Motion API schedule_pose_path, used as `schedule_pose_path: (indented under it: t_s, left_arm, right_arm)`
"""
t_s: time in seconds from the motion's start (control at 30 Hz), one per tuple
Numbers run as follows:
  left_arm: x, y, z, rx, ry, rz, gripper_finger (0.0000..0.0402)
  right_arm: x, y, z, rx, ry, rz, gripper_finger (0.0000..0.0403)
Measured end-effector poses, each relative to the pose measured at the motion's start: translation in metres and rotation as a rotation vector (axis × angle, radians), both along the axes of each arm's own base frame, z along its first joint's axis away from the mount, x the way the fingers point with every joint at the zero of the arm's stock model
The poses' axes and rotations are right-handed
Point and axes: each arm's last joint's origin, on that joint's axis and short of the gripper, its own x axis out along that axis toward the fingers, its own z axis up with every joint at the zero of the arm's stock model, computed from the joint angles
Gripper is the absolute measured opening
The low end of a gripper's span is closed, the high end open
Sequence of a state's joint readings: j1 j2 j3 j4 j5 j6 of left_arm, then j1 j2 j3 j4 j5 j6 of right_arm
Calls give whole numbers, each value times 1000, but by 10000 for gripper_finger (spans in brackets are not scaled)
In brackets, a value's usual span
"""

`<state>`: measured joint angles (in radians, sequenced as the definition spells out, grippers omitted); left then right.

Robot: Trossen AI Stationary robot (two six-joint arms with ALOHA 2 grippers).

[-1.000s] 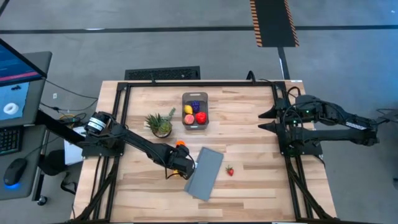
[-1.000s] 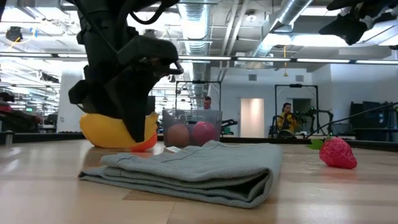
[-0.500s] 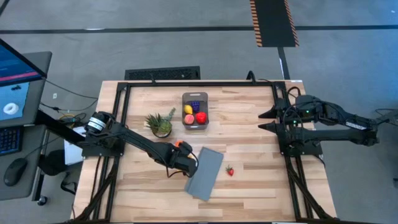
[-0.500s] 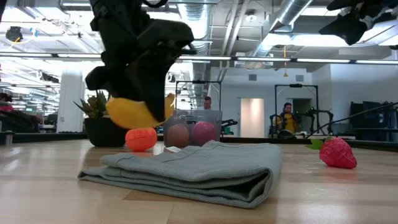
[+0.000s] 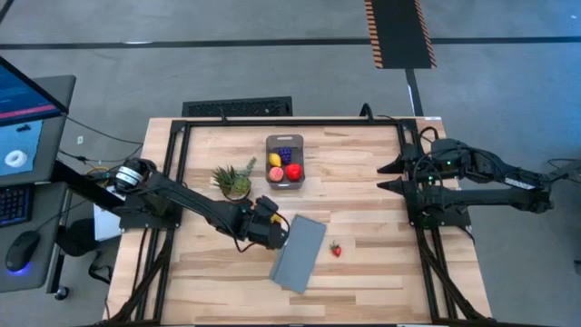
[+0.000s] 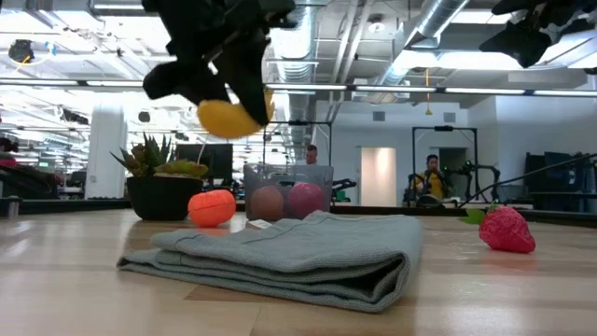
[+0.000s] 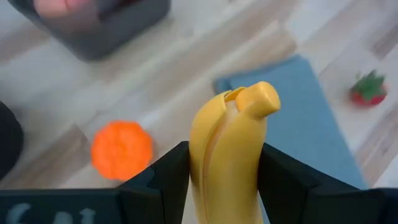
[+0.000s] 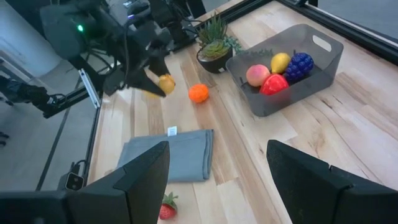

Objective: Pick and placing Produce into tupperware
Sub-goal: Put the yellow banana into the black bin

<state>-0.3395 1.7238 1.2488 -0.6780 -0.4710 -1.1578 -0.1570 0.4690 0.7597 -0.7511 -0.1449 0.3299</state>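
- Surface [image 5: 363, 182]: folded grey cloth [image 5: 298, 252] mid-front, potted plant [image 5: 234, 184] left of tub.
- Tub [image 5: 285, 162] at back-centre; peach, lemon, grapes, red fruit inside.
- Left tool [image 7: 227, 165] clamped on banana [image 7: 229, 155], lifted above surface by cloth's left edge.
- Right tool [image 8: 217, 180] parked at right edge, fingers wide.
- Orange [image 6: 212, 208] on surface near plant; strawberry [image 5: 335, 249] just right of cloth.

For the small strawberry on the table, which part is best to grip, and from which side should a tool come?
Probably grip the strawberry across its red body, coming straight down from above. It lies on its side on bare wood, apart from the grey cloth, with its green leaves at one end, so both flanks look free.
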Motion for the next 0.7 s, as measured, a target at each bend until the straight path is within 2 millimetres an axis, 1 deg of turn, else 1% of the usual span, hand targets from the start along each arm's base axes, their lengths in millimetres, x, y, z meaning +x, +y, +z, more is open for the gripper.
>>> schedule_pose_path:
  t_s: [0.2, 0.5, 0.7]
  left_arm:
    - [-6, 6, 18, 66, -62, 27, 156]
    - [-8, 13, 23, 117, -77, 46, 156]
    - [-9, 21, 31, 151, -103, 73, 156]
  right_arm:
    - [0, 0, 0, 4, -1, 8, 291]
    - [0, 0, 0, 6, -1, 10, 291]
    - [0, 0, 0, 6, -2, 10, 291]
